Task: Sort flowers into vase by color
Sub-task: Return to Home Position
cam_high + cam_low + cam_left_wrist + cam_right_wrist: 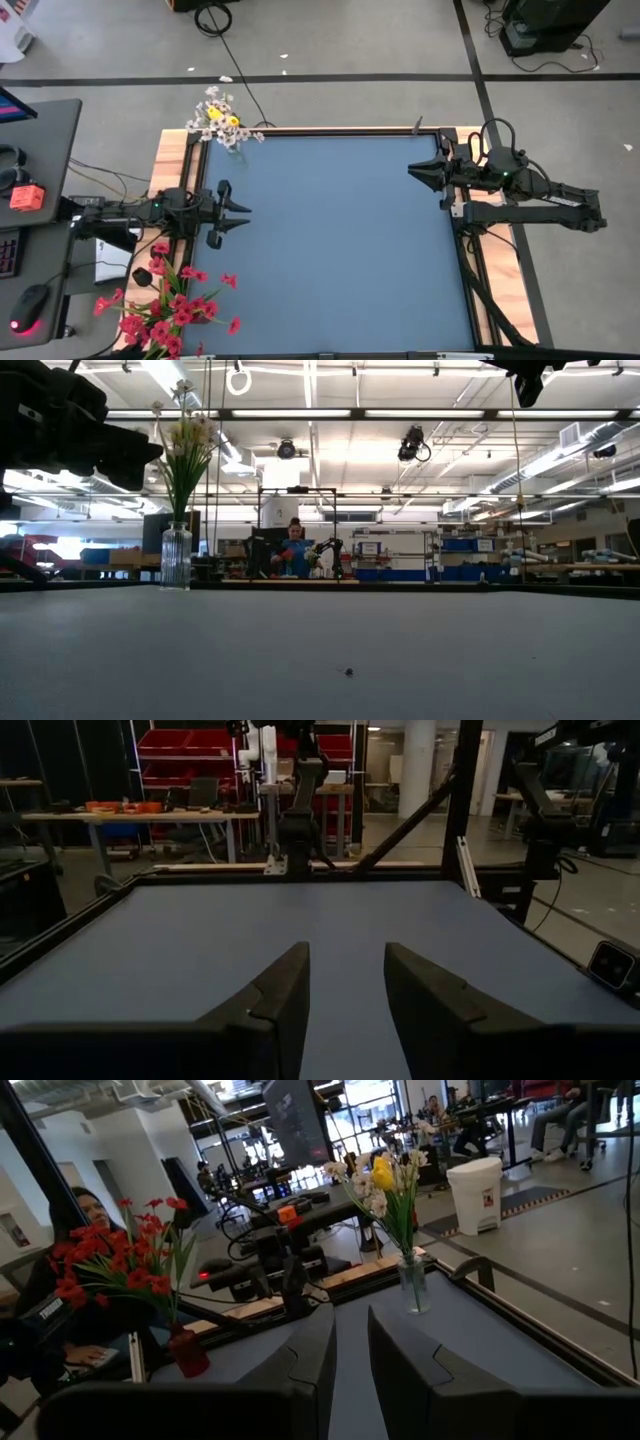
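Two vases are standing on the blue tabletop (340, 250), both on the left arm's side. One clear glass vase (176, 558) is sitting at the far left corner. It is holding one bunch of white and yellow flowers (220, 117), with two yellow buds showing from above. One red vase (187, 1352) is sitting at the near left corner, holding one spreading bunch of red flowers (170, 305). Two dark arms are waiting at opposite edges. The left gripper (240, 215) is hanging by the left edge, between the two vases, its jaws parted a little and holding nothing. The right gripper (420, 172) is hanging by the right edge, its jaws narrowly parted and empty too.
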You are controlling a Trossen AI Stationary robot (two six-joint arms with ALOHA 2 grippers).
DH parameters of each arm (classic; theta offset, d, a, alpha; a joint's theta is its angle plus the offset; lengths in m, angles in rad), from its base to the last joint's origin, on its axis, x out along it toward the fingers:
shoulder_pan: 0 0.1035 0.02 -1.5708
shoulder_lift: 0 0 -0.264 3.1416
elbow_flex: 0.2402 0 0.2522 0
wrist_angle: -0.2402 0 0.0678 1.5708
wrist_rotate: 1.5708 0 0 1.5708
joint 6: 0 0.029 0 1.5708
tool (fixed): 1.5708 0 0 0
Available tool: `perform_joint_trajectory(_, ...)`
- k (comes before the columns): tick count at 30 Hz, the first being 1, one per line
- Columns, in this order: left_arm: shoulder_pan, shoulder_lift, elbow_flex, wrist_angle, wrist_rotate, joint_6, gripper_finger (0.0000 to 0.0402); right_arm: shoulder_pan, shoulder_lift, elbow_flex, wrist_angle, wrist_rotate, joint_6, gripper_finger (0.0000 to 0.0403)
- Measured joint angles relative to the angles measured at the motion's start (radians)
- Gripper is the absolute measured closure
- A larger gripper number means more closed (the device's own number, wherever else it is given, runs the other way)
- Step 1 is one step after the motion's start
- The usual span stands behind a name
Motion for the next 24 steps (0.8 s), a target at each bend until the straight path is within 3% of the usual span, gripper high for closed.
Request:
perform_joint_trajectory(18, 0.000, 0.000, -0.001, 0.001, 0.000, -0.002, 0.0267, 0.000, 0.000, 0.000, -0.003, 0.000, 0.001, 0.0330)
perform_joint_trajectory(24, 0.000, 0.000, -0.001, 0.002, 0.000, -0.002, 0.0267, 0.067, -0.137, 0.002, -0.244, -0.026, -0.006, 0.0330)
